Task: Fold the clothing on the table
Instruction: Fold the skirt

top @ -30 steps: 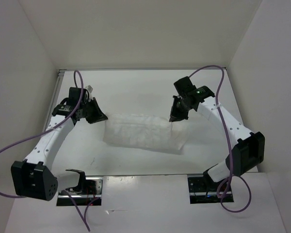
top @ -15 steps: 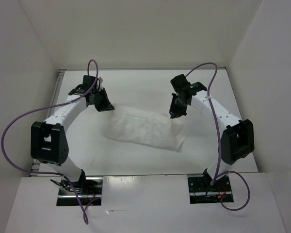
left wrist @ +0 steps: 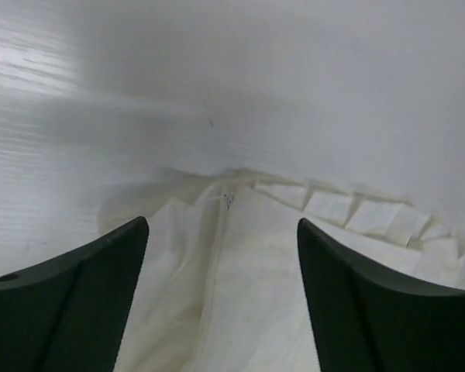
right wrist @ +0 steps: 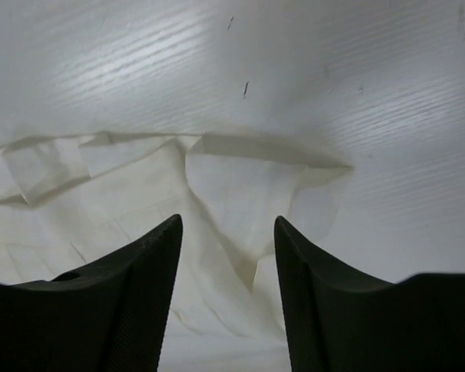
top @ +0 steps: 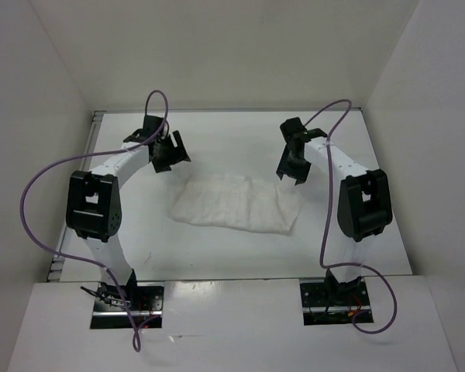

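The white table [top: 217, 139] I work over carries the pleated white clothing [top: 236, 203], lying flat across the table's middle

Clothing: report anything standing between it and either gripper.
Nothing visible does. The left gripper and right gripper hang open by the far corners of the clothing, holding nothing. Both wrist views show fabric directly ahead, lying on the table.
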`<move>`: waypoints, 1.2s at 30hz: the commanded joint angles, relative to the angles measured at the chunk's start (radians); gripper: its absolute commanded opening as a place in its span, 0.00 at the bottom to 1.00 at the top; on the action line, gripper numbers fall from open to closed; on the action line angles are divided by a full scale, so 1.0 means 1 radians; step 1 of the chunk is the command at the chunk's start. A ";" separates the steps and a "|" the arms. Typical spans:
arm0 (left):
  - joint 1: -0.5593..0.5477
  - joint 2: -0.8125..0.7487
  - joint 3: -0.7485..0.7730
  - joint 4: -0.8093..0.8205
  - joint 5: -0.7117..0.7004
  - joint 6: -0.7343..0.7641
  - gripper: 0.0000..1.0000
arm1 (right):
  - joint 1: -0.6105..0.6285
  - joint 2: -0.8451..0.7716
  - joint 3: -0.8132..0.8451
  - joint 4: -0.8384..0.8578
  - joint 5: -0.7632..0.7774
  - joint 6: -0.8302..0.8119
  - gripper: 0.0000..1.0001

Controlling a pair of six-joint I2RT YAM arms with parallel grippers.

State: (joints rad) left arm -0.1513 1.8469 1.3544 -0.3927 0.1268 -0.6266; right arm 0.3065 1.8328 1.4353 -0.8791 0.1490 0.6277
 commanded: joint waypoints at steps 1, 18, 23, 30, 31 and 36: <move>0.010 -0.063 0.065 0.040 -0.136 -0.008 0.87 | -0.012 -0.116 0.017 0.058 0.141 0.029 0.58; 0.030 -0.624 -0.508 -0.009 -0.007 -0.148 1.00 | 0.111 -0.353 -0.251 0.074 -0.219 0.027 0.65; 0.030 -0.532 -0.531 0.012 0.002 -0.148 1.00 | 0.111 -0.353 -0.294 0.075 -0.230 0.049 0.66; 0.010 -0.434 -0.563 0.057 0.008 -0.170 1.00 | 0.111 -0.363 -0.335 0.055 -0.210 0.058 0.66; 0.010 -0.419 -0.563 0.057 -0.007 -0.170 1.00 | 0.111 -0.378 -0.335 0.055 -0.210 0.069 0.66; 0.001 -0.385 -0.574 0.057 -0.029 -0.190 1.00 | 0.111 -0.420 -0.335 0.046 -0.210 0.089 0.66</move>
State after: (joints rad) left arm -0.1432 1.4475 0.7856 -0.3618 0.1234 -0.7933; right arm 0.4202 1.4803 1.1000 -0.8482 -0.0662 0.6918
